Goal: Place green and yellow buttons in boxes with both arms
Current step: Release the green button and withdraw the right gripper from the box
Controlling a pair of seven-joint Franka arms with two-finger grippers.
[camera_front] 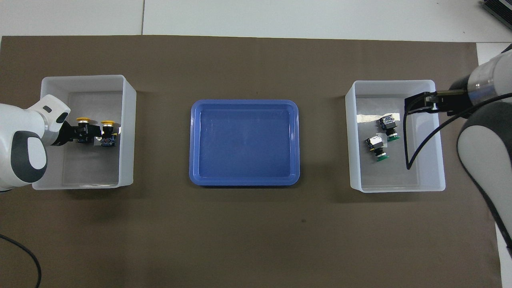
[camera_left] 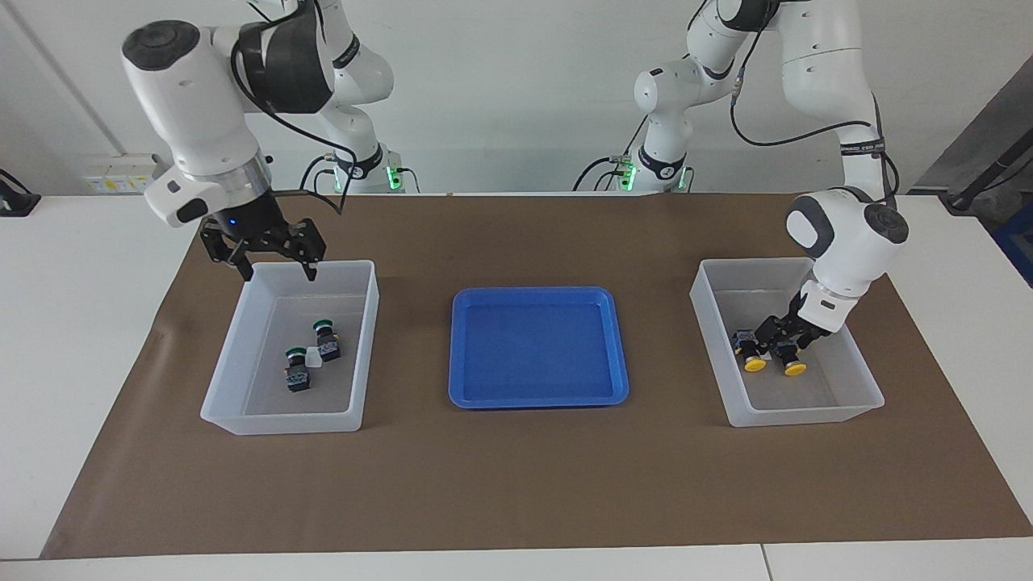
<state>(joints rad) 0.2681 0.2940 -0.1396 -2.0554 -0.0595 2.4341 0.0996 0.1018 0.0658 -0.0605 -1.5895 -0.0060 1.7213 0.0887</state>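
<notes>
The facing view shows the two green buttons (camera_left: 323, 339) lying inside the box (camera_left: 282, 425) that stands beside the blue tray (camera_left: 539, 292), toward the right arm's end of the worktop (camera_left: 81, 323). They lie on the box floor, close together, and nothing touches them, so I judge this half of the task done. The right end effector (camera_left: 277, 270) hangs in the air over that box. Its fingers are wide apart and empty.

The second box (camera_left: 807, 415) stands beside the tray toward the left arm's end. In it the two yellow buttons (camera_left: 754, 355) lie side by side with their caps pointing away from the robots. The left end effector (camera_left: 779, 343) is low inside this box, right at the black bodies of the buttons. It is apart, not clamped on one. It is so low probably to set the button down softly and not drop it.

The tray is empty. Each box has free brown mat (camera_left: 516, 484) around it and stands well apart from the tray. The right arm has open room on all sides. The left arm should go straight up, in my judgement, because the box walls are near and a sideways move can push the box or the neighbouring button.
</notes>
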